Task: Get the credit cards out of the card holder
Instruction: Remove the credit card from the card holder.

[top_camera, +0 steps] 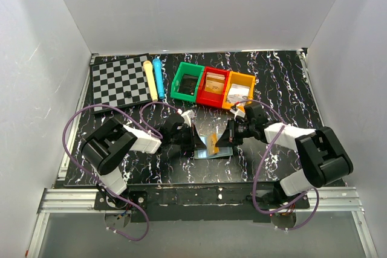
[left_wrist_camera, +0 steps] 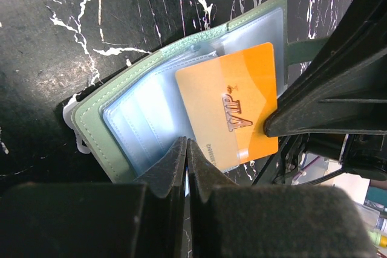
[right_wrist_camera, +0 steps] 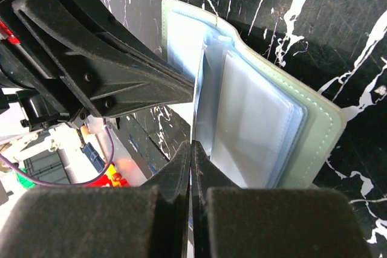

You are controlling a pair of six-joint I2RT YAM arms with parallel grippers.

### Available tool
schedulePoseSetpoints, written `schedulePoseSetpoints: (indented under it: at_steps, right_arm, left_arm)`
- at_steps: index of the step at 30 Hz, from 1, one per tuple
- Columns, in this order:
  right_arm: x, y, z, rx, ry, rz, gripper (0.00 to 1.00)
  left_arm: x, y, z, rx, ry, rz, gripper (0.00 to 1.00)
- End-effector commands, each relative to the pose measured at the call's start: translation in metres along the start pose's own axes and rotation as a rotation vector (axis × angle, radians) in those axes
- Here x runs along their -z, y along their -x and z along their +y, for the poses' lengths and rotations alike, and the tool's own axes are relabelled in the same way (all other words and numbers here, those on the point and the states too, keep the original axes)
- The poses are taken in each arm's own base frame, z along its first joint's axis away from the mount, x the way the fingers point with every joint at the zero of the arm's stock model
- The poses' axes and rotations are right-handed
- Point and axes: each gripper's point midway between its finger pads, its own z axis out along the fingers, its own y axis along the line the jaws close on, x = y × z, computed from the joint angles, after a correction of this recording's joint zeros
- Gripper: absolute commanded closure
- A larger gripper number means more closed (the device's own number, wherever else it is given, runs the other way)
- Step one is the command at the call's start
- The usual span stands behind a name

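Orange credit card [left_wrist_camera: 233, 110] | reads "VIP" | partly out of card holder [left_wrist_camera: 136, 122]

Bright, even light from above fills the overhead view. The white walls [top_camera: 199, 4] read clean and faintly bluish, and the dark marbled worktop [top_camera: 290, 83] carries only soft, short shadows under the arms [top_camera: 130, 140]. That view is sharp, though small things stay tiny. In the left wrist view the orange card [left_wrist_camera: 233, 107] is crisp with readable lettering, a pale sheen lies on the clear pockets of the card holder [left_wrist_camera: 139, 119], and the left claw [left_wrist_camera: 186, 143] is a dark, soft blur. In the right wrist view glare whitens the holder's upper pocket. The right claw [right_wrist_camera: 191, 146] is out of focus, and the lower-left background is blurred and washed out.
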Motion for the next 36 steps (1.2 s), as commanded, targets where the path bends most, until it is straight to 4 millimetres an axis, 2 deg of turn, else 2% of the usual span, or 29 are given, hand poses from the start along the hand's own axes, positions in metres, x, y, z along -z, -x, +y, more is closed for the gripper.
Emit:
schedulePoseSetpoints:
  at_steps: [1, 17, 27, 32, 36]
  right_arm:
    - [0.01, 0.011, 0.017, 0.069, 0.013, -0.024, 0.99]
    - [0.029, 0.008, 0.016, 0.092, -0.026, -0.046, 0.99]
    - [0.039, 0.007, 0.022, 0.116, -0.045, -0.06, 0.99]
    - [0.047, 0.008, 0.028, 0.137, -0.057, -0.077, 0.99]
    - [0.058, 0.013, 0.039, 0.174, -0.06, -0.103, 0.99]
  left_arm:
    - [0.006, -0.011, 0.018, 0.011, 0.089, 0.018, 1.0]
    - [0.008, -0.004, 0.012, -0.005, 0.075, -0.002, 1.0]
    - [0.015, 0.019, -0.01, -0.066, 0.05, -0.06, 1.0]
    - [0.021, 0.03, -0.031, -0.105, -0.001, -0.088, 0.8]
    - [0.04, 0.048, -0.054, -0.139, -0.038, -0.166, 0.69]
